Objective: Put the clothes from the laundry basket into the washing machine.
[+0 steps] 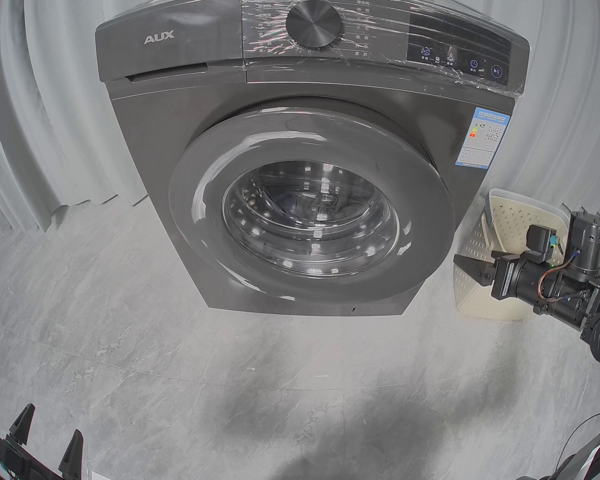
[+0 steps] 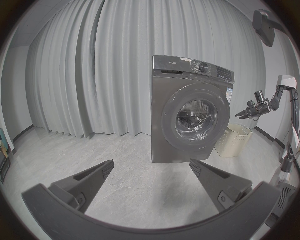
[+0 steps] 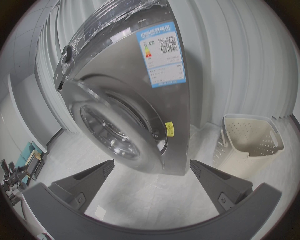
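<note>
We list: washing machine [image 1: 300, 187] at 12 o'clock, laundry basket [image 1: 512, 219] at its 3 o'clock. Right claw [image 3: 151, 162], fingers spread, hangs in front of the basket, pointing toward the machine. Left claw [image 1: 44, 447], also spread, sits low at 7 o'clock.

Item count, as seen from the floor:

- Claws: 2. The left claw [image 1: 53, 420] and the right claw [image 1: 465, 270] carry 2 fingers each, 4 fingers in total.
- Washing machine [image 1: 156, 125]: 1. It stands ahead of both claws, near the right claw and well apart from the left claw.
- Fittings on the machine:
  - round door [image 1: 206, 187]: 1
  - control dial [image 1: 314, 23]: 1
  - detergent drawer [image 1: 169, 44]: 1
  - touch panel [image 1: 459, 53]: 1
  - blue-edged label [image 1: 482, 137]: 1, above the right claw
  - yellow sticker [image 3: 169, 129]: 1, ahead of the right claw, beside the door rim
- Laundry basket [image 1: 500, 225]: 1. It sits directly behind the right claw, just beside the machine.
- Curtain [image 1: 50, 94]: 1, beyond both claws.
</note>
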Available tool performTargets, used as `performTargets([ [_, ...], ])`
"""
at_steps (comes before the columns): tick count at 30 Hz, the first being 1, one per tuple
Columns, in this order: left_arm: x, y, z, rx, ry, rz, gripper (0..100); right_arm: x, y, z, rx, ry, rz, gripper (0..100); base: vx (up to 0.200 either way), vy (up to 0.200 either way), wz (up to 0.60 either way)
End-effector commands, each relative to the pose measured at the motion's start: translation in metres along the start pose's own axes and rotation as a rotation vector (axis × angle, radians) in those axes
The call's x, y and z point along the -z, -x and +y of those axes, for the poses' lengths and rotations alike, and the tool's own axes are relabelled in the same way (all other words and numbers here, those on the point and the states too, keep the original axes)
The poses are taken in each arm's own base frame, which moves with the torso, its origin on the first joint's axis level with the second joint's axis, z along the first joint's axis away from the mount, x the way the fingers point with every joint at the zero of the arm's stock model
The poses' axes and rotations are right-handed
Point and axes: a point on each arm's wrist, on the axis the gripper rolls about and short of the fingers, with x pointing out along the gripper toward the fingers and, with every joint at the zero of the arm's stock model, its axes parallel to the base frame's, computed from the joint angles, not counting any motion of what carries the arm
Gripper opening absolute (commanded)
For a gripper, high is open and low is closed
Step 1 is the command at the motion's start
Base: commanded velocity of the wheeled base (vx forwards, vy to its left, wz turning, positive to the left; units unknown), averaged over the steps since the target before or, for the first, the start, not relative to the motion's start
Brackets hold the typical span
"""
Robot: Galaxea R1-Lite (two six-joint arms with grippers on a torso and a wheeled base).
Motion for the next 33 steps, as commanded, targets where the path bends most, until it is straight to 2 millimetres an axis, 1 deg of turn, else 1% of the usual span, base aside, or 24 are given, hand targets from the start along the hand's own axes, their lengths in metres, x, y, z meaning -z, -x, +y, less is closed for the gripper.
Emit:
performTargets([
  [1, 0.005, 0.000, 0.000, 0.000, 0.001, 0.006, 100, 0.022, 0.009, 0.019, -0.090, 0.014, 0.071, 100, 0.000, 0.000, 0.00],
  [3, 0.005, 0.000, 0.000, 0.000, 0.001, 0.004, 100, 0.028, 0.012, 0.029, -0.135, 0.022, 0.093, 100, 0.000, 0.000, 0.00],
  [4, 0.005, 0.000, 0.000, 0.000, 0.000, 0.004, 100, 0.029, 0.012, 0.030, -0.140, 0.023, 0.095, 100, 0.000, 0.000, 0.00],
  [5, 0.005, 0.000, 0.000, 0.000, 0.001, 0.004, 100, 0.032, 0.014, 0.038, -0.177, 0.027, 0.109, 100, 0.000, -0.200, 0.00],
  [10, 0.005, 0.000, 0.000, 0.000, 0.001, 0.004, 100, 0.032, 0.015, 0.055, -0.249, -0.007, 0.111, 100, 0.000, -0.200, 0.00],
  [11, 0.005, 0.000, 0.000, 0.000, 0.001, 0.004, 100, 0.032, 0.015, 0.055, -0.249, -0.007, 0.111, 100, 0.000, 0.000, 0.00],
  [12, 0.005, 0.000, 0.000, 0.000, 0.001, 0.004, 100, 0.030, 0.016, 0.065, -0.291, -0.024, 0.093, 100, 0.000, 0.000, 0.00],
  [14, 0.005, 0.000, 0.000, 0.000, 0.001, 0.004, 100, 0.027, 0.017, 0.072, -0.328, -0.028, 0.056, 100, 0.000, 0.000, 0.00],
  [20, 0.005, 0.000, 0.000, 0.000, 0.000, 0.004, 100, 0.018, 0.016, 0.084, -0.387, -0.027, -0.054, 100, 0.000, 0.000, 0.00],
  [24, 0.005, 0.000, 0.000, 0.000, 0.000, 0.004, 100, 0.015, 0.012, 0.088, -0.401, -0.028, -0.065, 100, 0.000, 0.000, 0.00],
  [29, 0.005, 0.000, 0.000, 0.000, 0.000, 0.004, 100, 0.011, 0.013, 0.096, -0.425, -0.027, -0.080, 100, 0.000, 0.000, 0.00],
  [33, 0.005, 0.000, 0.000, 0.000, 0.000, 0.004, 100, 0.008, 0.013, 0.097, -0.427, -0.028, -0.089, 100, 0.000, 0.000, 0.00],
])
